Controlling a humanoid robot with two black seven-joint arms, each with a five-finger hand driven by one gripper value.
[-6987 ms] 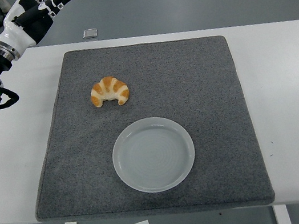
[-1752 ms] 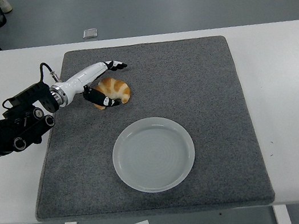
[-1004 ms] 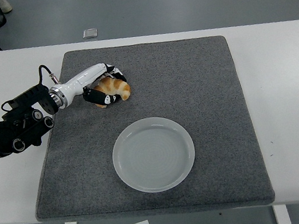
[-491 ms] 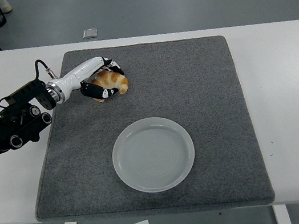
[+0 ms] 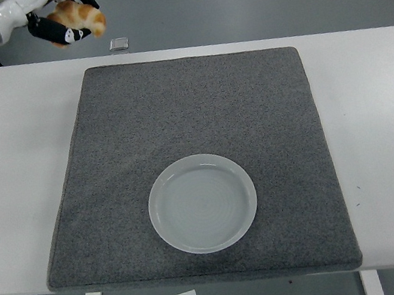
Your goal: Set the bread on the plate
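Up beyond the grey mat's (image 5: 191, 156) far-left corner, the left robot hand (image 5: 61, 20) holds the bread (image 5: 79, 15) aloft, fingers curled round it. To finish well, it should swing right and nearer, over the plate (image 5: 202, 203) on the mat's near half, then lower before letting go.
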